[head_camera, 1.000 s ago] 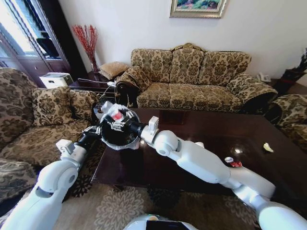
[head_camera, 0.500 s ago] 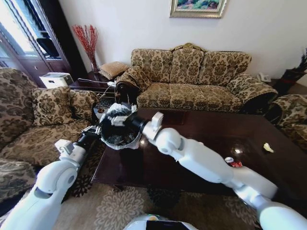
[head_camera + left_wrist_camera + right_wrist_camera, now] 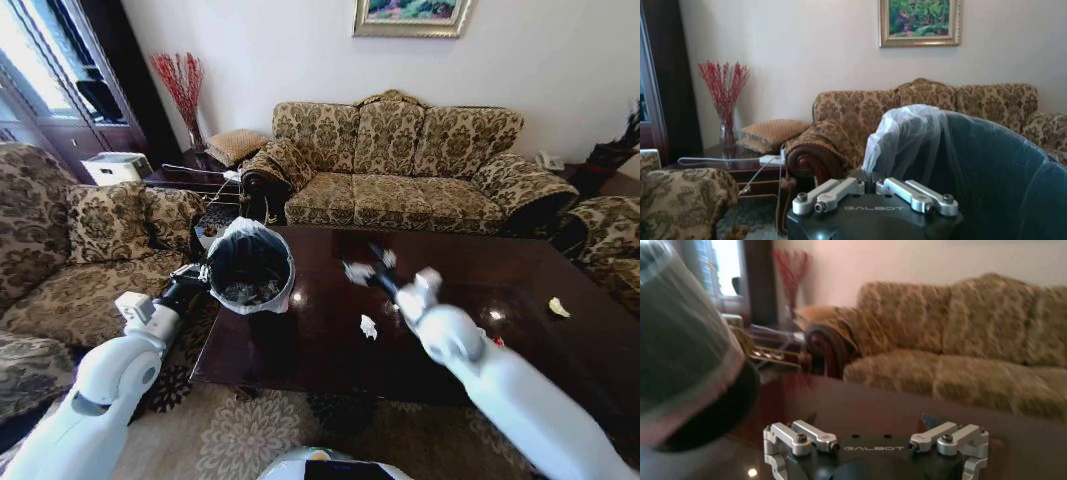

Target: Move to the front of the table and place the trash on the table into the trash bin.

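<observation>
Head view: trash bin (image 3: pixel 249 268) black, white-bag-lined rim, scraps inside.

Open dark surface (image 3: pixel 300 350) from 6 to 12 o'clock of the right hand (image 3: pixel 366 266), broken by one crumpled white scrap (image 3: pixel 368 326) at 6. Trash bin (image 3: pixel 249 268) blocking at 9, mouth unobstructed.

A patterned gold sofa (image 3: pixel 400 165) stands against a pale wall (image 3: pixel 560 60) beneath a framed painting (image 3: pixel 412 15).

One table (image 3: pixel 330 340), one trash bin (image 3: pixel 250 268), several loose trash scraps, white (image 3: pixel 368 327), yellowish and red (image 3: pixel 558 308)
</observation>
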